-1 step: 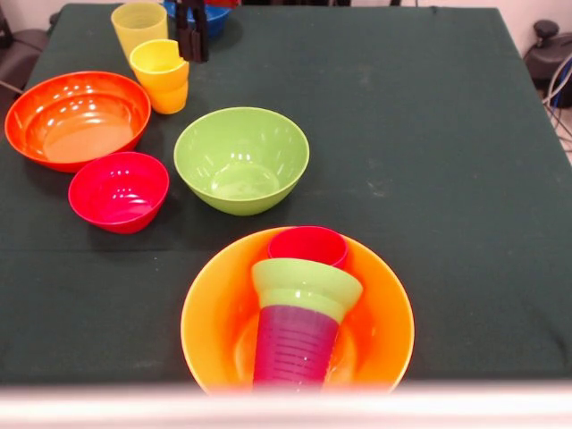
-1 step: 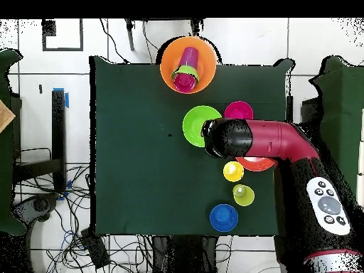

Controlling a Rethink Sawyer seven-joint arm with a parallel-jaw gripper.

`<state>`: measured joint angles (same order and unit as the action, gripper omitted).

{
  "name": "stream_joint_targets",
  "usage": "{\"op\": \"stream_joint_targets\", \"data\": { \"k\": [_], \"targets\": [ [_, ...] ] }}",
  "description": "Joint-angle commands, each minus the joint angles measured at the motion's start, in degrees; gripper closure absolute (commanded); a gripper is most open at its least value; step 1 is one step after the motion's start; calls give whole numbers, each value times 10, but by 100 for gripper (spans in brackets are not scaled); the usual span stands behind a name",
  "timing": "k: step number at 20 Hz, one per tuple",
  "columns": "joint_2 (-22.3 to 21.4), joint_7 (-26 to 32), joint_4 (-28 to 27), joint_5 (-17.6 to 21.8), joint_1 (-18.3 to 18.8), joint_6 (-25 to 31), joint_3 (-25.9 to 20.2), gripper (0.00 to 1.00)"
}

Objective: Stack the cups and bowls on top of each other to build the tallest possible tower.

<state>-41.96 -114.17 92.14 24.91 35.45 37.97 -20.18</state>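
right in front of you sits the big orange bowl (image 1: 214, 322) at the near edge of the green table (image 1: 429, 179). inside it cups lie tilted against the rim: a purple cup (image 1: 295, 344), a small green cup at its wide end, and a pink cup (image 1: 308, 244) at the far end.

just behind it you see the big green bowl (image 1: 241, 159), open side up. to its left is the small pink bowl (image 1: 118, 190), and next to that the wide red-orange bowl (image 1: 78, 119).

farther back stand the orange-yellow cup (image 1: 161, 76) and the pale yellow cup (image 1: 138, 25), close together. a blue bowl (image 1: 214, 20) peeks in at the far edge.

the gripper (image 1: 191, 40) hangs near the two yellow cups, holding nothing. it is closed. from above, the red arm (image 2: 270, 140) reaches over the table.
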Motion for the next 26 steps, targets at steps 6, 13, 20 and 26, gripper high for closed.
{"op": "stream_joint_targets", "data": {
  "k": [6,13,20,26],
  "targets": [
    [47,49,37,66,-10,-59,-11,100],
    [57,57,30,77,-8,-53,-15,0],
    [62,56,25,76,-12,-41,-9,0],
    [64,47,18,73,-14,-42,-5,0]
  ]
}}
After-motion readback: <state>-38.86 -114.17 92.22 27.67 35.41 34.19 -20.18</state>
